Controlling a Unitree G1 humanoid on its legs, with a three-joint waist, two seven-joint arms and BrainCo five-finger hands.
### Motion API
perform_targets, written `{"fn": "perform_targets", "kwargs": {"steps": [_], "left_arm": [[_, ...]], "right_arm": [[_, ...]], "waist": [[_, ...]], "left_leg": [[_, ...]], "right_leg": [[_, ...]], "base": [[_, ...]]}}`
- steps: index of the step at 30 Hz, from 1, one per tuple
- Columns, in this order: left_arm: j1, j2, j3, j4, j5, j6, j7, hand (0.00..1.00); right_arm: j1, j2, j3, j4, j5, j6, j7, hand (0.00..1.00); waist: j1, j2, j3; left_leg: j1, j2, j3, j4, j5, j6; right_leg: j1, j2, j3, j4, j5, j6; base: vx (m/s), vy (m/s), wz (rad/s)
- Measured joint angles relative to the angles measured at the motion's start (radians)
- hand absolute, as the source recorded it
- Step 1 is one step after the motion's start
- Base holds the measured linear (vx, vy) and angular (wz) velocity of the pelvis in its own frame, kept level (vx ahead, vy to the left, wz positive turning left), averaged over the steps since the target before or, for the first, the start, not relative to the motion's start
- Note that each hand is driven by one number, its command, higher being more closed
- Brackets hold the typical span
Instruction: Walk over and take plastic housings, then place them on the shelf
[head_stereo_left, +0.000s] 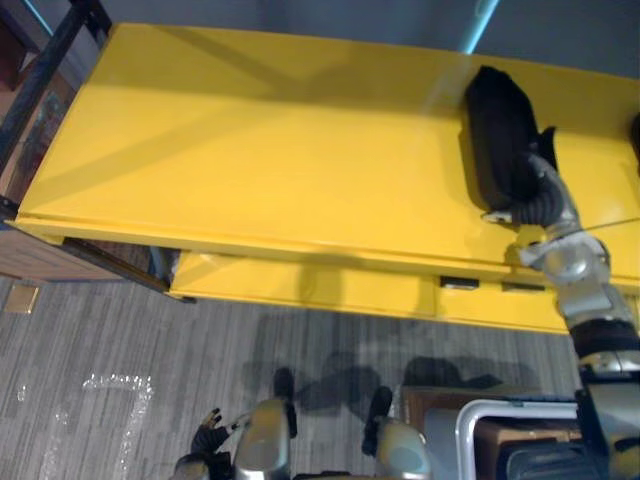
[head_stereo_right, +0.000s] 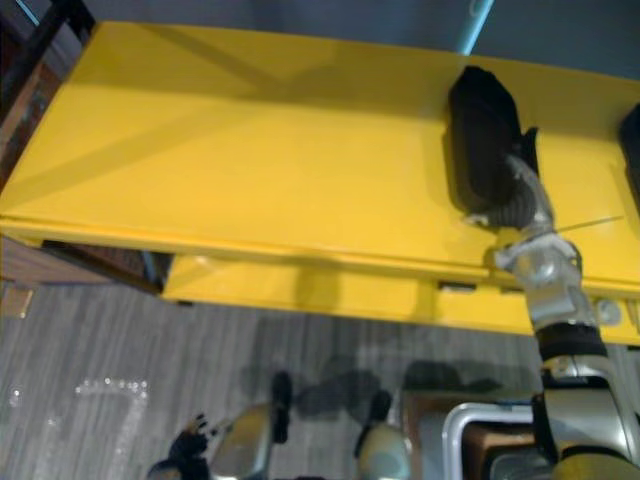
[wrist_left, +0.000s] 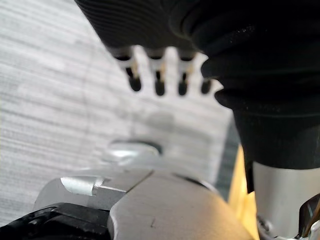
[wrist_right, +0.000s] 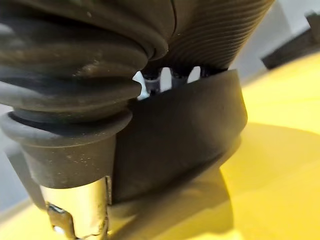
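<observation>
At the upper right of the eye views, a black plastic housing (head_stereo_left: 500, 125) lies flat on the top of the yellow shelf (head_stereo_left: 250, 150), its length running from the near side toward the back. It sits well in from the front edge, so by my reading it rests on the shelf by itself and this placement is all but done. The right hand (head_stereo_left: 535, 195) reaches up from the lower right and meets the housing's near end. In the right wrist view the housing covers what lies past the dark ribbed cover, so I cannot tell whether the hand is clamped on it or has let go. A second dark housing (head_stereo_right: 632, 140) shows at the right edge of the frame, beside the first but apart from it. The left hand (head_stereo_left: 208, 438) hangs idle at the lower left over the grey floor (head_stereo_left: 100, 340), its fingers (wrist_left: 159, 82) relaxed and apart, holding nothing.
</observation>
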Motion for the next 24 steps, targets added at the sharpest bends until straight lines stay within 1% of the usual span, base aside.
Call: {"fn": "perform_targets", "kwargs": {"steps": [2,3,5,6,8,9,11,15,17,19,21,24], "left_arm": [[0.0,0.0,0.0,0.0,0.0,-0.001,-0.001,0.0],[0.0,0.0,0.0,0.0,0.0,-0.001,-0.001,0.0],[0.0,0.0,0.0,0.001,0.001,-0.001,-0.001,0.0],[0.0,0.0,0.0,0.001,0.001,-0.001,-0.002,0.0],[0.0,0.0,0.0,0.002,0.001,-0.001,-0.002,0.0],[0.0,0.0,0.0,0.002,0.001,-0.001,-0.002,0.0],[0.0,-0.002,-0.001,0.003,0.002,-0.001,-0.003,0.0],[0.0,-0.004,-0.001,0.004,0.004,0.001,-0.005,0.0],[0.0,-0.004,-0.001,0.007,0.004,0.005,-0.009,0.0],[0.007,-0.004,-0.001,0.009,0.016,0.019,-0.01,0.0],[0.016,-0.004,-0.001,0.009,0.021,0.022,-0.01,0.0],[0.026,-0.005,-0.001,0.011,0.023,0.022,-0.011,0.0]], "right_arm": [[0.009,-0.015,0.001,-0.01,-0.029,-0.032,-0.036,0.0],[0.015,-0.02,0.002,-0.02,-0.039,-0.039,-0.049,0.0],[0.021,-0.023,0.002,-0.04,-0.057,-0.065,-0.116,0.0],[0.021,-0.024,0.002,-0.041,-0.061,-0.07,-0.135,0.0],[0.021,-0.024,0.002,-0.059,-0.072,-0.087,-0.209,0.0],[0.021,-0.024,0.002,-0.068,-0.077,-0.093,-0.223,0.0],[0.022,-0.024,0.002,-0.105,-0.079,-0.13,-0.258,0.0],[0.03,-0.023,0.002,-0.163,-0.079,-0.168,-0.258,0.0],[0.044,-0.022,0.002,-0.192,-0.079,-0.173,-0.255,0.0],[0.075,-0.014,0.002,-0.212,-0.079,-0.173,-0.247,0.0],[0.092,-0.004,0.002,-0.226,-0.079,-0.173,-0.227,0.0],[0.108,0.012,0.002,-0.226,-0.079,-0.173,-0.22,0.0]], "waist": [[0.001,0.0,0.0],[0.001,0.0,0.0],[0.0,0.001,-0.001],[0.0,0.001,-0.001],[-0.001,0.002,-0.001],[-0.001,0.003,-0.001],[-0.002,0.007,-0.004],[-0.001,0.011,-0.006],[-0.001,0.012,-0.011],[0.0,0.01,-0.044],[0.0,0.009,-0.059],[-0.001,0.009,-0.084]], "left_leg": [[-0.001,0.0,-0.001,0.0,0.0,0.0],[-0.001,0.0,-0.001,0.0,0.0,0.0],[-0.001,0.0,-0.001,0.0,-0.001,-0.001],[-0.001,0.0,-0.001,0.0,-0.001,-0.001],[-0.001,0.001,-0.001,0.001,-0.001,-0.001],[-0.001,0.001,-0.001,0.001,-0.001,-0.001],[-0.001,0.0,-0.002,0.001,0.0,-0.001],[0.002,0.0,-0.005,0.001,0.0,-0.001],[0.003,0.0,-0.005,0.0,0.0,0.0],[0.004,-0.001,-0.006,-0.002,0.0,-0.001],[0.022,-0.001,-0.005,-0.006,-0.001,-0.001],[0.022,0.001,-0.005,-0.008,-0.001,-0.001]], "right_leg": [[0.0,0.0,-0.001,0.0,0.0,0.0],[0.0,0.0,-0.001,0.0,0.0,0.0],[0.0,0.0,0.0,0.0,0.0,0.0],[0.0,0.0,0.0,0.0,0.0,0.0],[0.0,0.001,-0.001,0.0,0.0,0.0],[0.0,0.001,-0.001,0.0,0.0,0.0],[0.001,0.001,-0.002,0.0,0.0,0.0],[0.005,0.001,-0.004,0.0,0.0,0.0],[0.006,0.001,-0.004,0.0,0.0,0.001],[0.008,0.0,-0.006,-0.002,0.001,0.001],[0.026,0.0,-0.006,-0.005,0.001,0.001],[0.026,0.002,-0.006,-0.007,0.001,0.001]], "base": [[0.0,0.0,0.0],[0.0,0.0,0.0],[0.0,0.0,0.0],[0.0,0.0,0.0],[0.0,0.0,0.0],[0.0,0.0,0.0],[0.0,0.0,0.0],[0.0,0.0,0.0],[0.0,0.0,0.0],[0.0,0.0,0.0],[0.0,0.0,0.0],[-0.02,-0.005,-0.02]]}}
